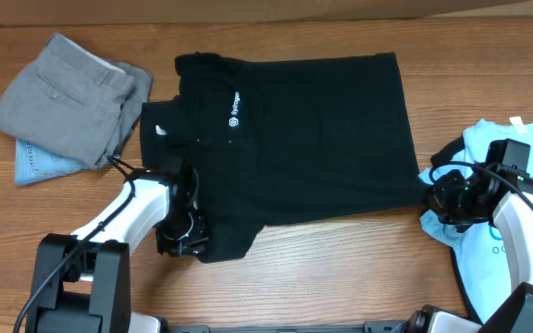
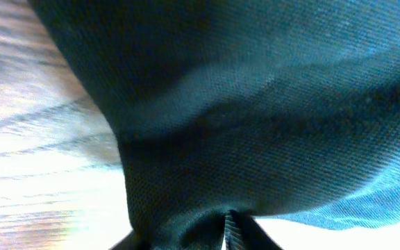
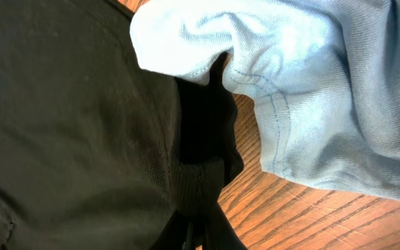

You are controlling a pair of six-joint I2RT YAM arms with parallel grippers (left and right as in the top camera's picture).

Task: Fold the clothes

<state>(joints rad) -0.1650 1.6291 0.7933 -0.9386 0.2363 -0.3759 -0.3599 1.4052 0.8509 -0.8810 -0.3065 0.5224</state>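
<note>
Black T-shirt [image 1: 313,139]: spread flat across the middle of the wooden table [image 1: 340,268], collar end to the left, hem to the right. White chest logo [image 1: 233,107] faces up. Lower-left corner rumpled.

Left gripper [image 1: 181,236]: sits on that rumpled lower-left corner.
- Overhead: the dark gripper head merges with the black cloth, so the jaws cannot be read.
- Left wrist view: black weave fills nearly the whole frame and puckers to a point at the bottom edge, between the fingertips. Jaws narrow, pinching the cloth. Bright tabletop on the left.

Right gripper [image 1: 442,199]: at the shirt's right edge, low on the hem.
- Overhead: gripper at the seam where black cloth meets a light blue T-shirt [image 1: 489,148]. Grip not visible.
- Right wrist view: a fold of black cloth is drawn down into the closed fingers at the bottom of the frame. A stitched hem of the light blue shirt lies just beside it, overlapping the black edge at the top. Bare wood beneath.

Surroundings, overhead only:
- The light blue shirt lies under the right arm at the table's right side.
- Folded grey trousers [image 1: 63,92] at the upper left, resting on a pale blue cloth [image 1: 40,165], just beside the black shirt's collar end.
</note>
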